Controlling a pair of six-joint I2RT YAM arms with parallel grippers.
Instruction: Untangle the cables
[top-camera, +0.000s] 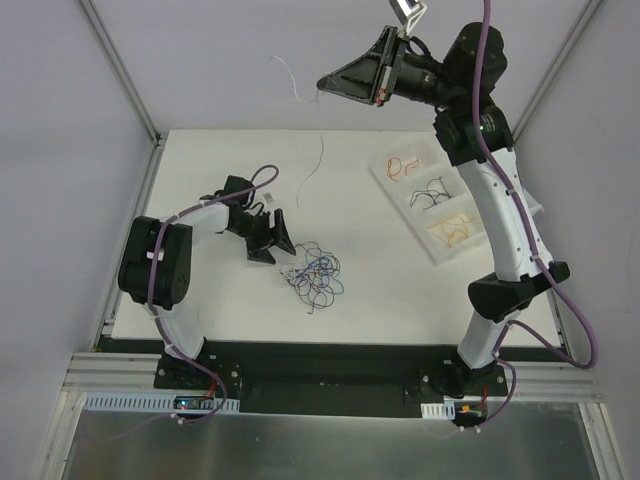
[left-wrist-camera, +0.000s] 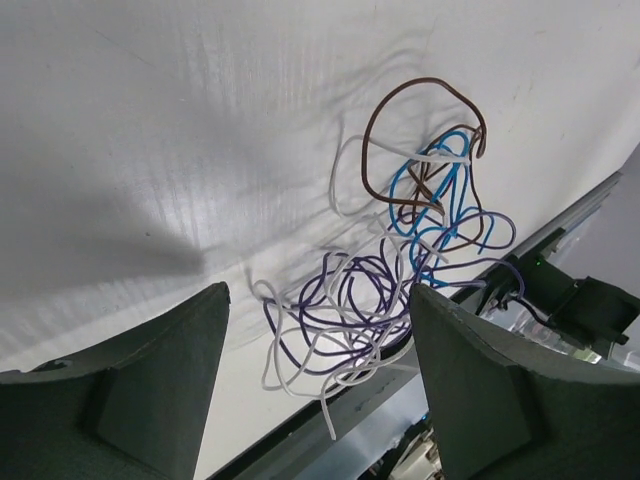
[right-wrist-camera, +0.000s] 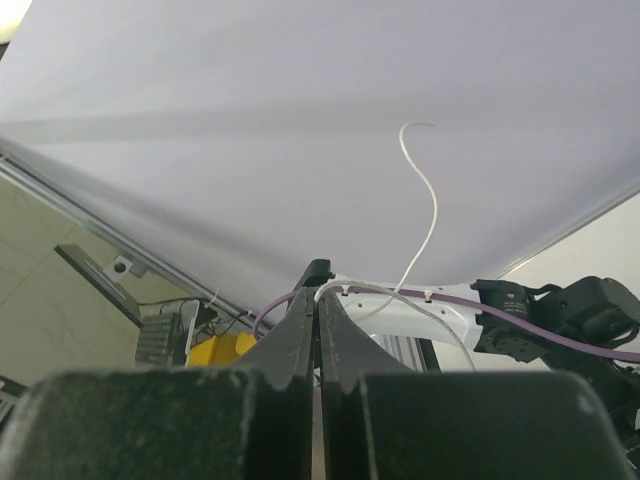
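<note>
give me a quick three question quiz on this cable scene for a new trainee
1. True or false: the right gripper is shut on a white wire.
2. How many compartments of the tray hold sorted wires?
3. Where is the tangle of cables?
A) inside the tray
B) on the table, just ahead of the open left gripper
C) hanging from the right gripper

Key: 1 true; 2 three; 3 B
</note>
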